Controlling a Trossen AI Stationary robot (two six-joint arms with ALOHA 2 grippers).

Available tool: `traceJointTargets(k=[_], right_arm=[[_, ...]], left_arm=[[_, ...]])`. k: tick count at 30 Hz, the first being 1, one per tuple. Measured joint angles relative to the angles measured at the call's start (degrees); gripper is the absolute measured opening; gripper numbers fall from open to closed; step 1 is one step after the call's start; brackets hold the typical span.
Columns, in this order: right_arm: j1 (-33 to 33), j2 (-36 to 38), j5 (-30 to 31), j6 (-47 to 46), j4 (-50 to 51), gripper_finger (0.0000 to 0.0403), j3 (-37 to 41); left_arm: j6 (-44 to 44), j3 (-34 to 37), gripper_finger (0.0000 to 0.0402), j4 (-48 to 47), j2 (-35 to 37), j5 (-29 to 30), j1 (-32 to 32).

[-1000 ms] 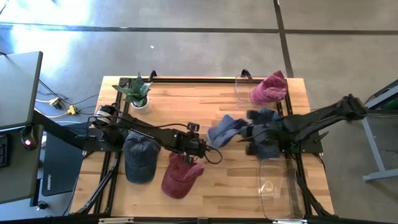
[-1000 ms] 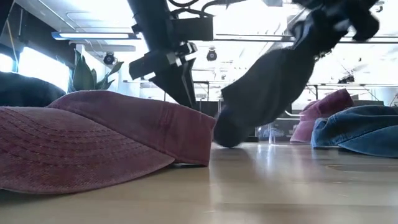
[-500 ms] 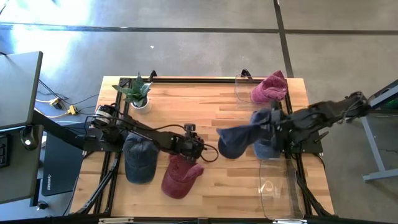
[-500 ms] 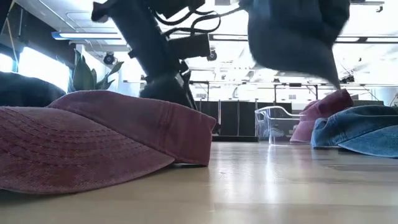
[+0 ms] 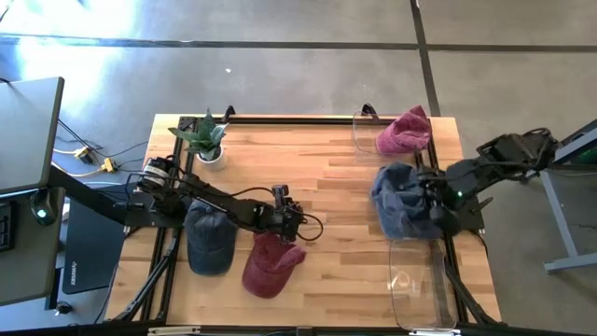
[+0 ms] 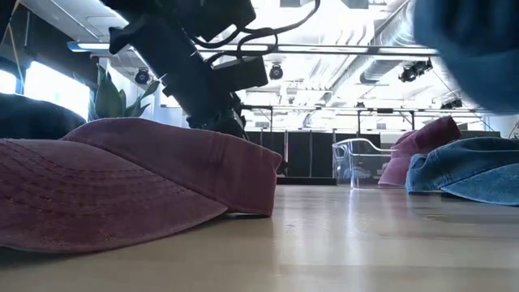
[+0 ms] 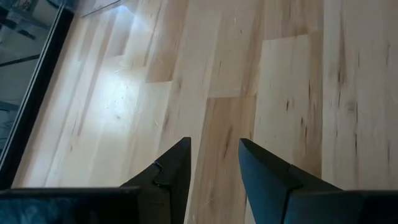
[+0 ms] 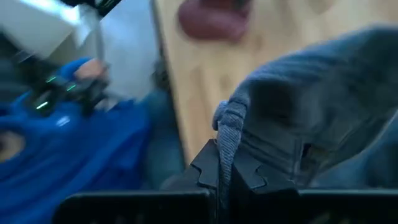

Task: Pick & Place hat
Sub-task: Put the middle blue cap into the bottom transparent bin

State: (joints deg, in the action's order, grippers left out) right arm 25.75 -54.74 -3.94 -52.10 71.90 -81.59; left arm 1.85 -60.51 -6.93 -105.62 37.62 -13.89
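A dark red hat [image 5: 271, 262] lies on the wood near the table's front, filling the low view's left [image 6: 130, 182]. My left gripper [image 5: 306, 226] stands open just past its far right edge, over bare wood [image 7: 214, 149], with nothing between the fingers. My right gripper [image 5: 429, 198] is shut on a blue hat [image 5: 399, 198], held high near the table's right edge [image 6: 470, 45]. Under it a second blue hat [image 6: 470, 169] rests on the table. A dark blue hat [image 5: 209, 239] lies at the left and a pink hat [image 5: 405, 132] at the far right. My right gripper pinches a rolled edge of the blue hat [image 8: 225, 134] between its two fingers, which slant downward. The rest of the cloth spreads out beyond the fingers [image 8: 323, 93]. The hat is lifted clear of the table.
A potted plant [image 5: 205, 140] stands at the far left. One clear container [image 5: 366, 131] sits beside the pink hat, another [image 5: 415, 280] at the near right. Bare wood lies in the table's middle. A person in blue [image 8: 74, 124] shows beyond the table's edge.
My right gripper has risen and drawn back toward the table's right edge, turning as it went. The blue hat, which hung down with its lower end near the table's middle, is now lifted clear above the other blue hat. My left gripper has sunk behind the red hat.
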Motion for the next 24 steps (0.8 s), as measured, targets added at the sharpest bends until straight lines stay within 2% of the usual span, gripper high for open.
traceJointTargets(k=[4, 9, 12, 14, 18, 24], right_arm=[[5.8, -2.4, -1.5, -5.0, 1.0, 0.0002, -2.8], [15.0, -5.2, 1.3, -12.2, 3.7, 0.0001, -3.3], [20.8, -6.8, 6.4, -15.4, 6.3, 0.0001, -3.3], [24.0, -7.7, 8.9, -18.1, 6.8, 0.0001, -2.1], [28.6, -9.1, 9.1, -22.1, 6.9, 0.0001, 2.1], [30.9, -8.7, 7.9, -30.2, 12.2, 0.0008, 9.2]], left_arm=[[0.0, 0.0, 0.0128, 0.4, 0.0, -0.7, 0.0], [0.0, 0.0, 0.0128, 0.6, 0.0, -1.1, 0.0], [0.0, 0.0, 0.0128, 0.6, 0.0, -1.2, 0.0], [0.0, 0.0, 0.0128, 0.7, 0.0, -1.2, 0.0], [0.0, 0.0, 0.0128, 0.8, 0.0, -1.3, 0.0], [0.0, 0.0, 0.0128, 0.9, 0.0, -3.6, 0.0]])
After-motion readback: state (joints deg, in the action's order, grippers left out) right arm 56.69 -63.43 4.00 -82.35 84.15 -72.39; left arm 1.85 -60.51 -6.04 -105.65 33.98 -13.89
